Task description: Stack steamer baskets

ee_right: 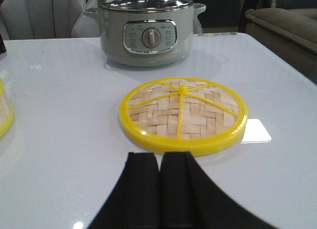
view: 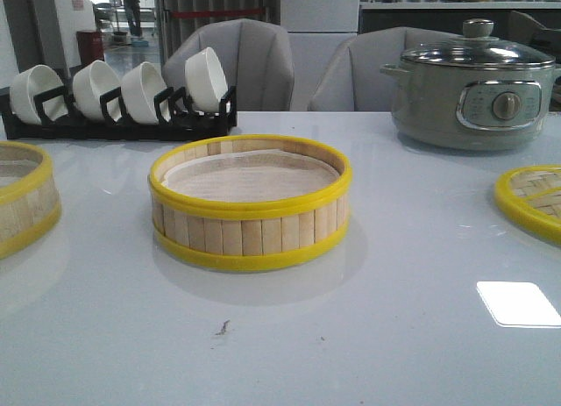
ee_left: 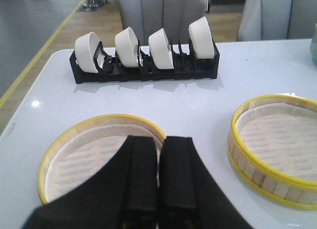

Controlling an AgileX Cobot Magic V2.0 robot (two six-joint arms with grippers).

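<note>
**Right pincer closed over bare table, lid lying just ahead**

The right pincer (ee_right: 159, 189) is hanging above the white table (ee_right: 59, 120) with its two black fingers (ee_right: 142, 189) pressing together, nothing between them. Just ahead of the fingertips a woven-bamboo lid (ee_right: 183, 116) with a yellow rim and small yellow knob is lying flat. Farther ahead, beyond the lid, a grey-green electric pot (ee_right: 144, 28) with a glass cover and a front dial is standing. Off to one side, well apart from the pincer, the yellow-rimmed edge of a steamer basket (ee_right: 5, 113) is showing, cut off by the frame.
</note>
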